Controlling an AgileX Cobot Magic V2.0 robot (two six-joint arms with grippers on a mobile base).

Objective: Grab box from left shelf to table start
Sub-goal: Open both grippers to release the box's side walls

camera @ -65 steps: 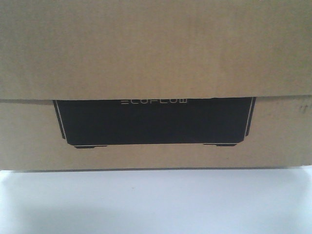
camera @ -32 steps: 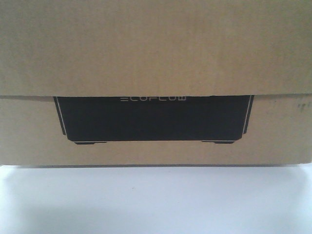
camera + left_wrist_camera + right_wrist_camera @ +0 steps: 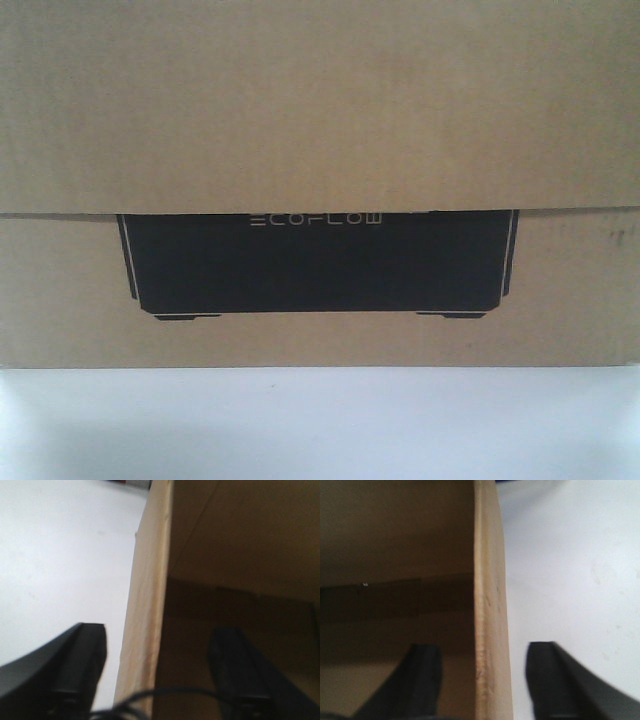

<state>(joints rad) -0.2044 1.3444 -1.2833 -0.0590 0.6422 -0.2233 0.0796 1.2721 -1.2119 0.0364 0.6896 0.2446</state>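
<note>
The brown cardboard box (image 3: 320, 120) fills the front view, its black ECOFLOW panel (image 3: 316, 262) facing me, and its bottom edge meets the white table (image 3: 320, 430). In the left wrist view my left gripper (image 3: 160, 630) is open astride the box's left wall (image 3: 150, 580), one finger (image 3: 80, 665) outside over the table (image 3: 60, 555) and the other inside the box. My right gripper (image 3: 484, 647) is open the same way over the right wall (image 3: 487, 580), with gaps on both sides. The left shelf is out of view.
The box blocks everything behind it in the front view. White table top (image 3: 570, 555) stretches away outside each box wall. A small dark and red object (image 3: 131, 482) shows at the table's far edge.
The box's bottom edge and black panel sit lower in the front view than half a second ago, after rising slightly before that. Less table shows below the box.
</note>
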